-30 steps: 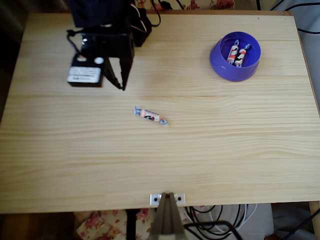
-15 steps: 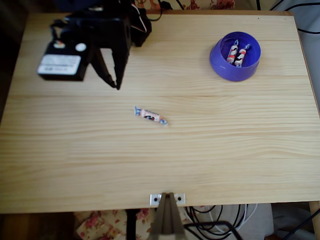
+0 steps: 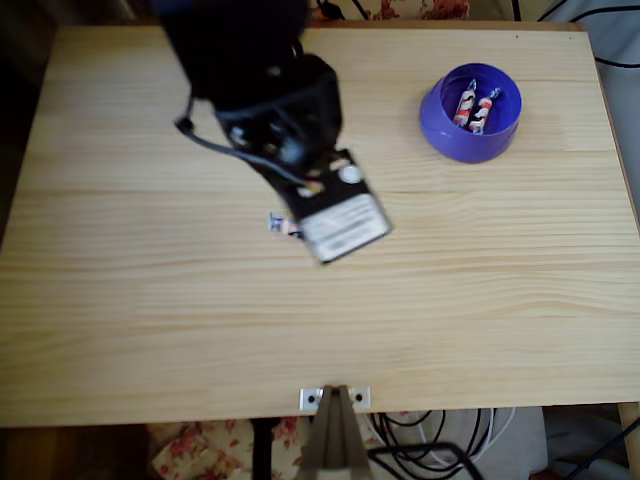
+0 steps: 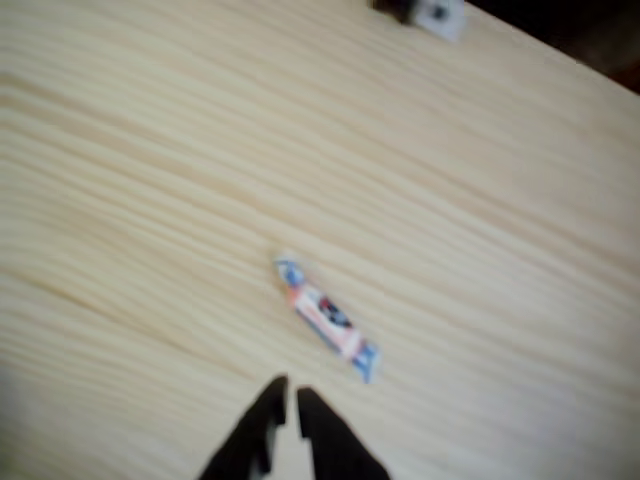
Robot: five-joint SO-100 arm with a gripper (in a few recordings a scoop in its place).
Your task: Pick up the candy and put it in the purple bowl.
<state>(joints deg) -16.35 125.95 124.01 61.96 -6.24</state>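
The candy (image 4: 325, 315) lies flat on the wooden table (image 3: 480, 300), slanted, with silvery-blue twisted ends. In the wrist view my gripper (image 4: 290, 395) hovers just short of the candy's near side, its two black fingertips almost touching and nothing between them. From overhead, the black arm (image 3: 290, 130) reaches over the table's middle and covers most of the candy (image 3: 276, 222), of which just the left end peeks out. The purple bowl (image 3: 440, 130) stands at the far right, well apart from the arm.
Two red-and-white banded sweets (image 3: 475, 108) lie inside the bowl. A small metal bracket (image 3: 335, 398) is fixed at the table's front edge. Cables hang beyond the back and front edges. Bare wood stretches to the left, right and front of the arm.
The arm has swung from the table's far left toward the middle and now hangs over the candy. The candy and the bowl have not moved.
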